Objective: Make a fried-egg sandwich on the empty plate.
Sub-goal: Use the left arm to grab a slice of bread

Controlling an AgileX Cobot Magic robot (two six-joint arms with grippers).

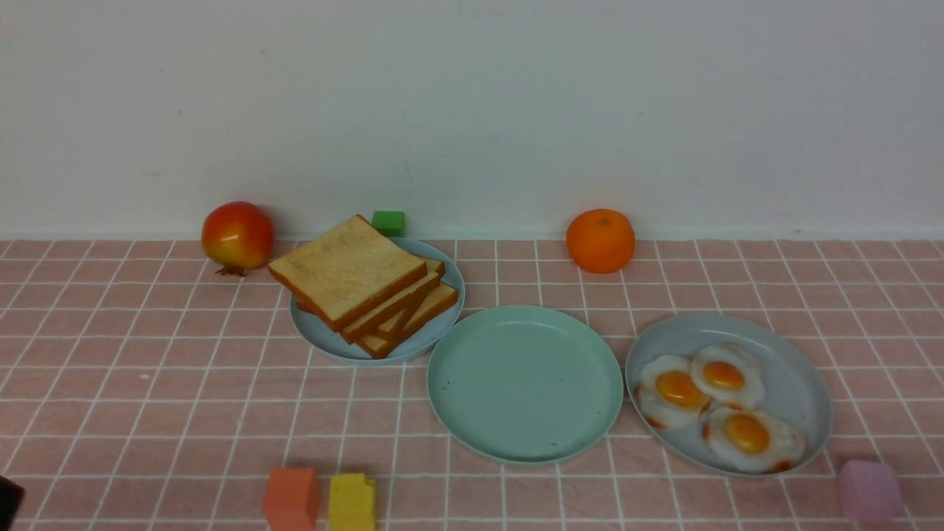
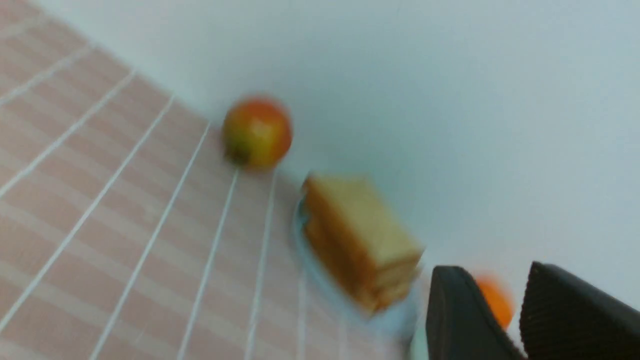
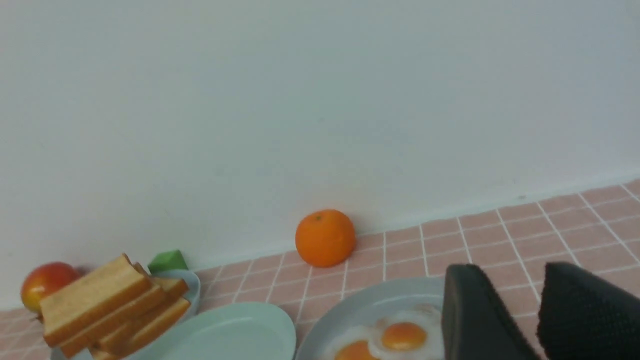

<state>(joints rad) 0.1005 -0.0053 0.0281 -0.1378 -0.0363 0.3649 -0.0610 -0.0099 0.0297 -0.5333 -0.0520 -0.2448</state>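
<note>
Front view: green plate (image 1: 525, 385) bare at frame centre between toast stack (image 1: 346, 276) and fried eggs (image 1: 726, 376), likely so either arm reaches. Jaws apart, empty, on left end effector (image 2: 505, 300) and right end effector (image 3: 507, 285).

A pink-tiled desk (image 1: 133, 383) with white grid lines meets a plain white wall (image 1: 472, 110). By the wall, a red-yellow fruit (image 1: 237, 236) sits at far left, a small green block (image 1: 388, 223) stands near the middle, and an orange (image 1: 600, 240) lies to the right. A small pale blue plate (image 1: 324, 341) lies just in front of the green block; a larger blue-grey plate (image 1: 800, 383) lies at right. Along the near edge stand 3 blocks: an orange-red block (image 1: 292, 498) beside a yellow block (image 1: 352, 503), and a lilac block (image 1: 870, 490) well apart at right.
</note>
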